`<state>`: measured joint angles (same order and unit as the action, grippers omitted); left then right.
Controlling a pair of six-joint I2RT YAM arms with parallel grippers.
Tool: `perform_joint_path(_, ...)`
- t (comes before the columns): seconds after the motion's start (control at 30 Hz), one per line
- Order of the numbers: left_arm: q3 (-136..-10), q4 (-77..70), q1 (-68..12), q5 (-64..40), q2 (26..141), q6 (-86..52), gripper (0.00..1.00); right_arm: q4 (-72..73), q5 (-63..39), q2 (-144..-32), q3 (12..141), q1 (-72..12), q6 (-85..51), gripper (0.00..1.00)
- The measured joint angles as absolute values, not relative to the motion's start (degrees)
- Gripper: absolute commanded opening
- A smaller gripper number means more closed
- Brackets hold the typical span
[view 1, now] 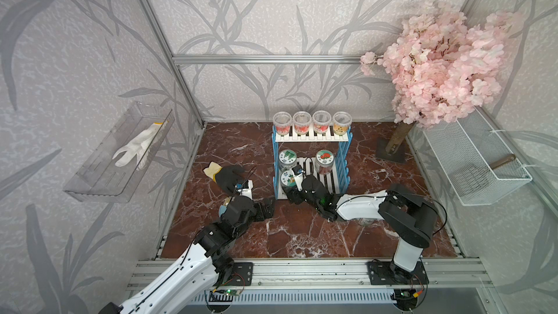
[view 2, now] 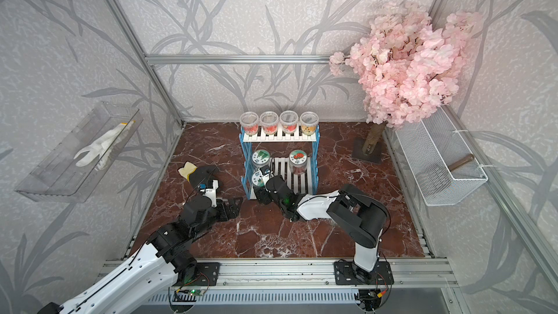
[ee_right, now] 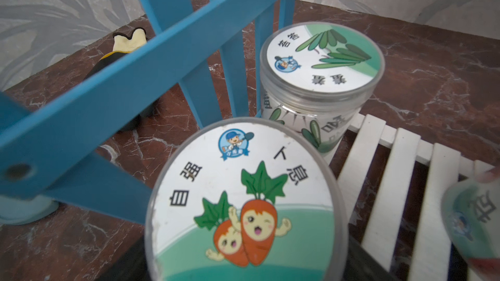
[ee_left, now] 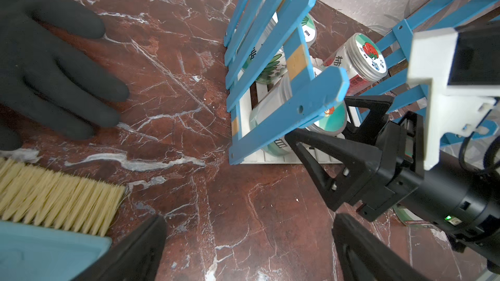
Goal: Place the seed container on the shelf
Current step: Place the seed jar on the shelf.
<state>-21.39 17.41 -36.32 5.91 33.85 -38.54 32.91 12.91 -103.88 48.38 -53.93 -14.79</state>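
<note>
The seed container (ee_right: pixel 240 201), gripped upright by the jaws of the right gripper (ee_left: pixel 316 117) at the front corner of the lower tier of the shelf (view 1: pixel 343 166), should be seated flat on the slats (ee_right: pixel 378 185) before release, the blue side frame (ee_right: pixel 108 98) being left unnudged; the jaws of the left gripper (ee_left: pixel 249 218) stand open, empty.

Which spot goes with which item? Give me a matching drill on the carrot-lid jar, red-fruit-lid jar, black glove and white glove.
Items:
1. carrot-lid jar
2. red-fruit-lid jar
3. black glove
4. white glove

Places:
A. in the clear wall tray
B. shelf, lower tier, rear
C. on the marble floor beside the shelf
D. shelf, lower tier, front

Pairs: 1-D, 2-B, 3-C, 4-A
</note>
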Motion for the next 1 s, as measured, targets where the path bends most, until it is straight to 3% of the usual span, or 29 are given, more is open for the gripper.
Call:
perform_joint_path(0.43, -21.39, 17.56, -36.32, 5.91, 33.95, -38.59, 1.0, 32.53, 14.0, -105.54, 50.61, -53.95, -16.38, 0.84)
perform_joint_path(0.7, -21.39, 17.54, -36.32, 5.87, 34.46, -38.59, 1.0, 31.81, 14.0, -105.54, 50.68, -54.02, -16.58, 0.95)
perform_joint_path(1.0, -21.39, 17.52, -36.32, 5.69, 34.61, -38.59, 1.0, 30.5, 12.99, -104.97, 50.37, -54.02, -16.69, 0.93)
